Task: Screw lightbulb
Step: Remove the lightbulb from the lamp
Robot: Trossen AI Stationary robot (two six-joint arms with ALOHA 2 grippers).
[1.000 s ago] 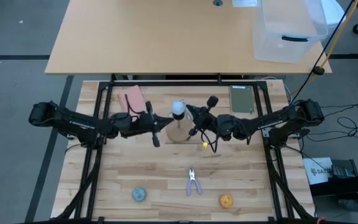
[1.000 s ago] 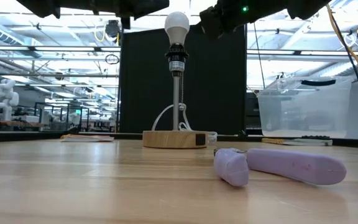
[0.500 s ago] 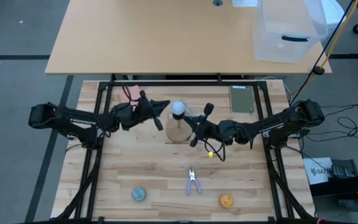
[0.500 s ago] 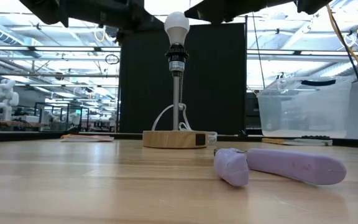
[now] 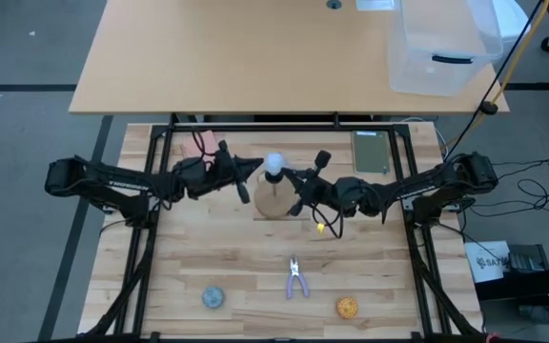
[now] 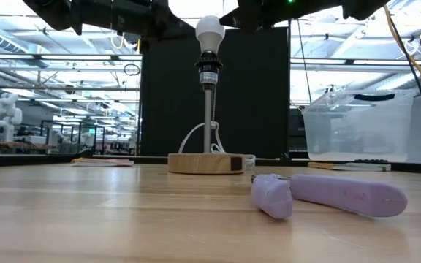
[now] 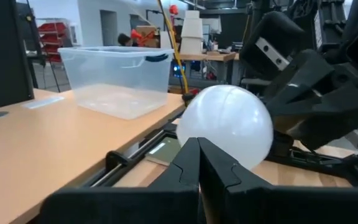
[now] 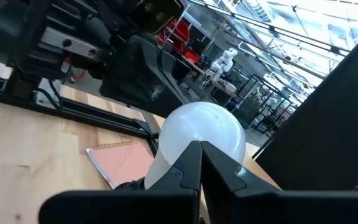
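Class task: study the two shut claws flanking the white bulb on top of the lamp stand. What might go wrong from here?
1. The left claw and right claw sit shut on either side of the white frosted lightbulb, neither gripping it; a sideways nudge might tip the thin-stemmed lamp with the round wooden base.
2. The arms face each other closely, so they may collide.
3. The white cord at the stem might snag.

Tan desk (image 5: 246, 57), clear bin (image 5: 443, 43)
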